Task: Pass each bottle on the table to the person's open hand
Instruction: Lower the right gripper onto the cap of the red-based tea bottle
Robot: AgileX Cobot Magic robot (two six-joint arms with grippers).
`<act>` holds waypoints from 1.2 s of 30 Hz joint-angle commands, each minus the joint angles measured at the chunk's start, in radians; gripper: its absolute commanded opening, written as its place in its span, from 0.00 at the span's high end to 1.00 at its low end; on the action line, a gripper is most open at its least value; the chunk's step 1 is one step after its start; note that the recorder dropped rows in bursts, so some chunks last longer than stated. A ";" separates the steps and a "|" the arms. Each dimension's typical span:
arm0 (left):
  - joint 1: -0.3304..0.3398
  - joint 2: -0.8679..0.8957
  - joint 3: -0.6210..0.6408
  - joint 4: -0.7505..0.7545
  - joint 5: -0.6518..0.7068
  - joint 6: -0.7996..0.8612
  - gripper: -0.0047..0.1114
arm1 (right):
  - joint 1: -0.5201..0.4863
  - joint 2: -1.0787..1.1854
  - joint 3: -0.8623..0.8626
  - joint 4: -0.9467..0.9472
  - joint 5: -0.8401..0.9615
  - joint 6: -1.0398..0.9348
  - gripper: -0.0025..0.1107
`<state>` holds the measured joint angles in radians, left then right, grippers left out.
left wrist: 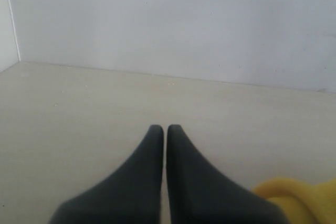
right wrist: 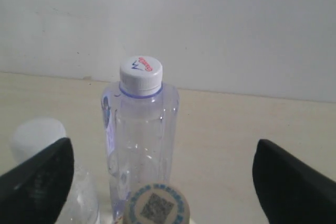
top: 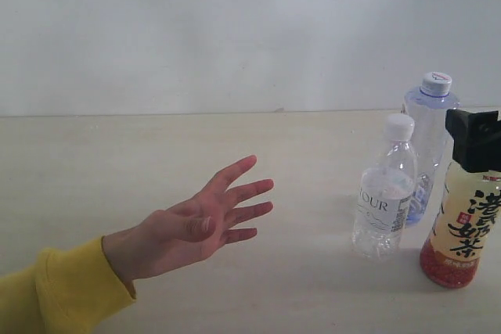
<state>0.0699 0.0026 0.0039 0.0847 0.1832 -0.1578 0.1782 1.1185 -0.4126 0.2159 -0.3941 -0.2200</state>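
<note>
While the right claw (right wrist: 163, 150) gapes wide astride the tea bottle (top: 458, 228), apparently not gripping it, the left claw (left wrist: 166, 128) sits pinched together above the surface (left wrist: 79, 108).

Legible markings, exterior and right wrist views. The small clear bottle (top: 383, 193) carries a pale wrap label (top: 380, 209) on which the capital letters "OUR" can be read; anything before them curves out of sight. The tea bottle (top: 460, 224) bears a vertical column of large black Chinese characters (top: 473, 228) on its yellow face, with a small red seal (top: 463, 217) beside them whose print is too small to read. In the right wrist view its cap (right wrist: 156, 206) shows a square QR-type code inside a ring of illegibly fine text. The white cap (right wrist: 140, 73) of the taller clear bottle (right wrist: 139, 145) has a small red-and-blue logo, with lettering too blurred to read.
</note>
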 commanded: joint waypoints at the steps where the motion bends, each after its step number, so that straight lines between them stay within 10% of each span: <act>1: 0.003 -0.003 -0.004 0.001 -0.004 -0.003 0.92 | 0.001 -0.002 0.012 -0.049 -0.030 0.043 0.23; 21: 0.003 -0.003 -0.004 0.001 -0.004 -0.003 0.92 | 0.001 0.139 0.012 0.014 -0.127 0.012 0.25; 25: 0.003 -0.003 -0.004 0.001 -0.004 -0.003 0.92 | 0.001 0.139 0.012 0.014 -0.119 0.035 0.49; 29: 0.003 -0.003 -0.004 0.001 -0.004 -0.003 0.92 | 0.001 0.139 0.012 0.032 -0.054 0.035 0.98; 36: 0.003 -0.003 -0.004 0.001 -0.004 -0.003 0.92 | 0.001 0.058 0.012 0.122 -0.018 -0.022 0.98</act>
<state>0.0699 0.0026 0.0039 0.0847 0.1832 -0.1578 0.1782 1.2268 -0.4019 0.2979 -0.4540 -0.2100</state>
